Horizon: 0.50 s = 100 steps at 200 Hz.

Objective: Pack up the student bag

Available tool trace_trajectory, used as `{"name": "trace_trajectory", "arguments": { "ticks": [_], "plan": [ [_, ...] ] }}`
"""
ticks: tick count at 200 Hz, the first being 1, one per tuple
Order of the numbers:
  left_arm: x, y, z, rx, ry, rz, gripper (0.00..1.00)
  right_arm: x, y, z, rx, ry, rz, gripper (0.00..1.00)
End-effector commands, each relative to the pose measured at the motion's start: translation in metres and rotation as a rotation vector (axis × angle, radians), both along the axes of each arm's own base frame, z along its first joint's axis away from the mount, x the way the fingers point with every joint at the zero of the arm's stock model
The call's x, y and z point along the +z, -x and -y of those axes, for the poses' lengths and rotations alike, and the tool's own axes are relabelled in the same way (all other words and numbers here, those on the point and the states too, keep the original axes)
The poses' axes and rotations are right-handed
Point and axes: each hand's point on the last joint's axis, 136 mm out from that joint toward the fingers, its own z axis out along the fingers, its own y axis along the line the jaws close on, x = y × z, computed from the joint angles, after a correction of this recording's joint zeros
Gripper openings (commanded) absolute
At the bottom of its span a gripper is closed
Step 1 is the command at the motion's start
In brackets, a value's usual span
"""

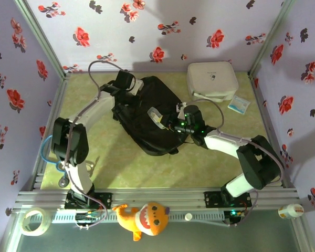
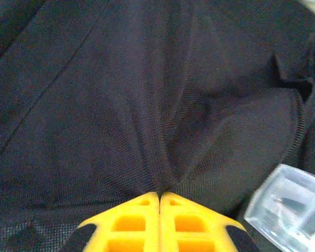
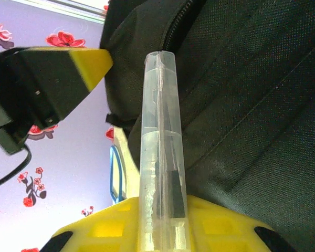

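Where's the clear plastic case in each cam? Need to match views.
Top external: clear plastic case mid-frame, over the student bag, at the right gripper.
Left wrist: bottom right corner, right of the left gripper's shut tips.
Right wrist: centre, edge-on, clamped between the right gripper's fingers.
Shared landmark: the black student bag fabric.

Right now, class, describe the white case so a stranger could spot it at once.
Start at the black backpack in the middle of the table, then look toward the far right corner. The white zip case sits there, rounded-square and bulky, unlike the small flat packet beside it.
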Motion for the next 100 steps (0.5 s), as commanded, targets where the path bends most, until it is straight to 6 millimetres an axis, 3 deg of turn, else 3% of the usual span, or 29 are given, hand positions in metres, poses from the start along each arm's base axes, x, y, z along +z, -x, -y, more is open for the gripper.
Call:
{"name": "trace_trajectory", "arguments": {
  "ticks": [1,17,43,70,100],
  "plan": [
    [0.048,0.001,0.008,0.009,0.133,0.093,0.00,-0.002,0.001,-0.004,-0.001,-0.018,-0.019,0.20],
    [0.051,0.005,0.011,-0.004,0.157,0.087,0.00,-0.014,0.004,0.000,-0.015,-0.005,-0.046,0.19],
    [0.051,0.007,0.012,-0.005,0.173,0.081,0.00,-0.014,0.002,-0.001,-0.023,-0.023,-0.058,0.19],
    [0.051,0.009,0.011,0.002,0.179,0.073,0.00,-0.029,-0.001,0.002,-0.055,0.015,-0.121,0.19],
    [0.050,0.014,0.014,-0.015,0.205,0.056,0.00,-0.023,-0.009,-0.002,-0.068,-0.036,-0.101,0.19]
  ]
}}
